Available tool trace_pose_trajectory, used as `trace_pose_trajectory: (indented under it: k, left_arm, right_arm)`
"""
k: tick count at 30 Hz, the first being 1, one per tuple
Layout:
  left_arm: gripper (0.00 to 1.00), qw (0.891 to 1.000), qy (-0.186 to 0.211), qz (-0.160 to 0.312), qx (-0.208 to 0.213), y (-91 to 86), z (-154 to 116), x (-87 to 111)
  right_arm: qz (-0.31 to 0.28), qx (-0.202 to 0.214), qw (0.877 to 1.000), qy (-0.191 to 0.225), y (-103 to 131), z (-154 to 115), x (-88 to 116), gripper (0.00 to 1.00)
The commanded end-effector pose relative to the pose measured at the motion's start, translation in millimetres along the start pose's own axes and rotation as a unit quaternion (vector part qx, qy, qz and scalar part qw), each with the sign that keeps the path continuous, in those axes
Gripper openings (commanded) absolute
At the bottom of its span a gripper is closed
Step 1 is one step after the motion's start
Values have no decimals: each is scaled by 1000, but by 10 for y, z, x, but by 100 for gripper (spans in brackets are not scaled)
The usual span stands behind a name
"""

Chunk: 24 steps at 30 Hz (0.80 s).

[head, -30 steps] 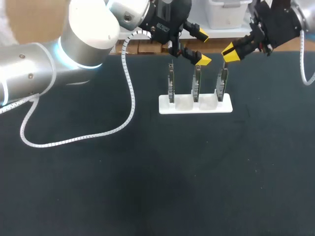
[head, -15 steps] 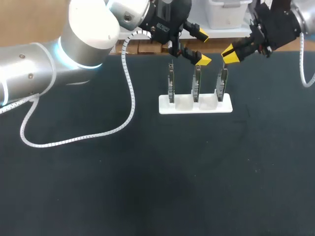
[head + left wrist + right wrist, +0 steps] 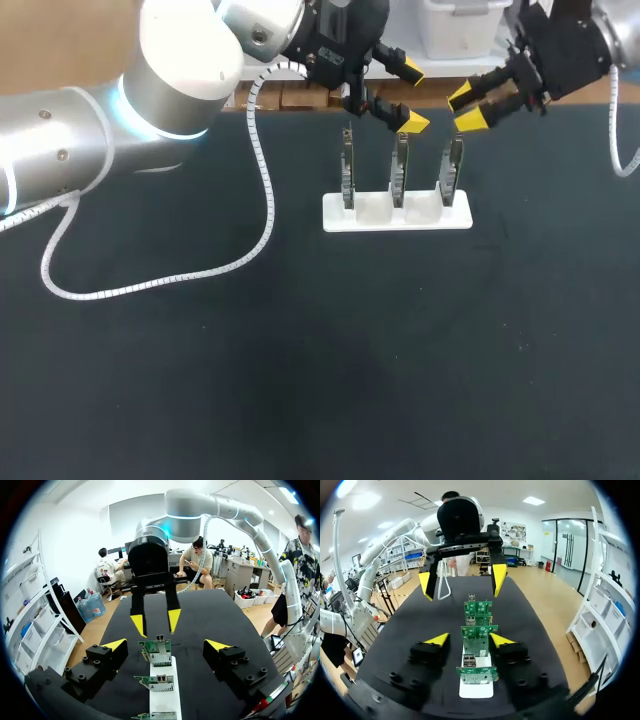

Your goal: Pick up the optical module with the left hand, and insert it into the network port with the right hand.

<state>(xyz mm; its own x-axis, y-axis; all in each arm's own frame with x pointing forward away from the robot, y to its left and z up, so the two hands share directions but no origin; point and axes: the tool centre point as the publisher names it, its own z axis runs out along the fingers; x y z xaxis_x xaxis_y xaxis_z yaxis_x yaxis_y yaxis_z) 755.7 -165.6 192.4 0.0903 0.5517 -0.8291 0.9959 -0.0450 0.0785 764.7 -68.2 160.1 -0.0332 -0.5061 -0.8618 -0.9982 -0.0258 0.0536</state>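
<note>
Right now you have both grippers, left (image 3: 403, 95) and right (image 3: 472, 108), spread and holding nothing above the boards (image 3: 399, 172) in the rack (image 3: 396, 213), upper middle of the frame. No loose module shows, so the step can't be judged.

Robotics lab, test-bench setup. Two silver arms over black-covered table (image 3: 200, 380); white spiral cable (image 3: 262, 190) trails from left arm across cloth. White holder (image 3: 396, 213) on table carries three upright green circuit boards (image 3: 478, 636) with metal network ports, standing in row. Yellow-tipped left gripper (image 3: 408, 96) and right gripper (image 3: 467, 108) hang above holder, fingers apart. No household or shop goods on table.
</note>
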Motion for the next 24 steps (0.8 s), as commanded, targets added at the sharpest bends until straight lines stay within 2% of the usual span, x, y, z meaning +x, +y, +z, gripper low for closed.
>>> trace_pose_trajectory:
  k: [1, 13, 14, 15, 16, 18, 19, 24]
  left_arm:
    - [100, 1000, 4, -1, 3, 27, 7, -12]
    - [100, 1000, 4, -1, 3, 27, 7, -12]
    - [100, 1000, 4, -1, 3, 27, 7, -12]
    - [100, 1000, 4, -1, 3, 27, 7, -12]
    - [100, 1000, 4, -1, 3, 27, 7, -12]
    - [100, 1000, 4, -1, 3, 27, 7, -12]
    - [100, 1000, 4, -1, 3, 27, 7, -12]
    - [100, 1000, 4, -1, 3, 27, 7, -12]
  right_arm:
    - [-2, 3, 1000, 1, 27, -18, -39, 100]
    - [-14, 7, 1000, -7, -20, -102, -103, 100]
    - [-14, 7, 1000, -7, -20, -102, -103, 93]
    - [-14, 7, 1000, -7, -20, -102, -103, 60]
    - [-14, 7, 1000, -7, -20, -102, -103, 46]
    - [-14, 7, 1000, -7, -20, -102, -103, 30]
    - [-14, 7, 1000, -7, -20, -102, -103, 0]
    - [-14, 7, 1000, -7, -20, -102, -103, 0]
